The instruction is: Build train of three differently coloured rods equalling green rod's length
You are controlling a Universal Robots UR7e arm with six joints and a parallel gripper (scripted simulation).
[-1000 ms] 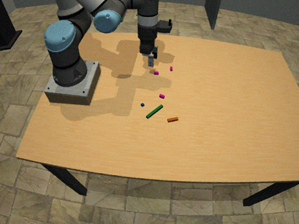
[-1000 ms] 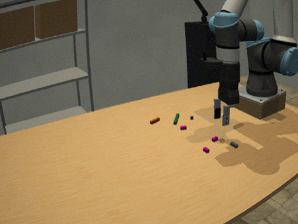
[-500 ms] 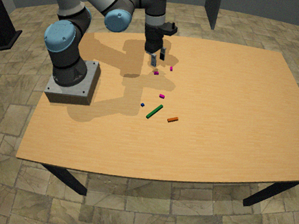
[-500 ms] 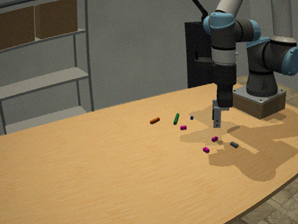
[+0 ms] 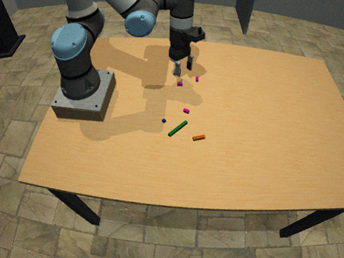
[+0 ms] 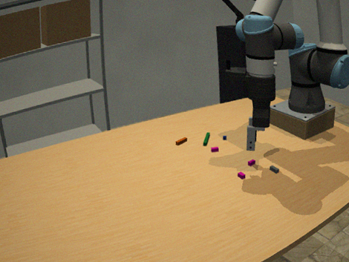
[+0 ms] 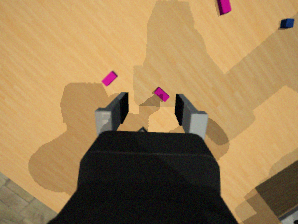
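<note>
The green rod lies near the table's middle, with the orange rod to its right and the small blue rod to its left. One magenta rod lies just behind the green one. Two more magenta rods lie farther back. A grey rod lies beside them. My gripper is open and empty, hovering above the table. In the wrist view a magenta rod lies on the table between and just ahead of the fingers; another magenta rod lies to its left.
The robot's base stands on the table's left side. A shelf unit stands behind the table in the exterior view. The arm's shadow falls among the back rods.
</note>
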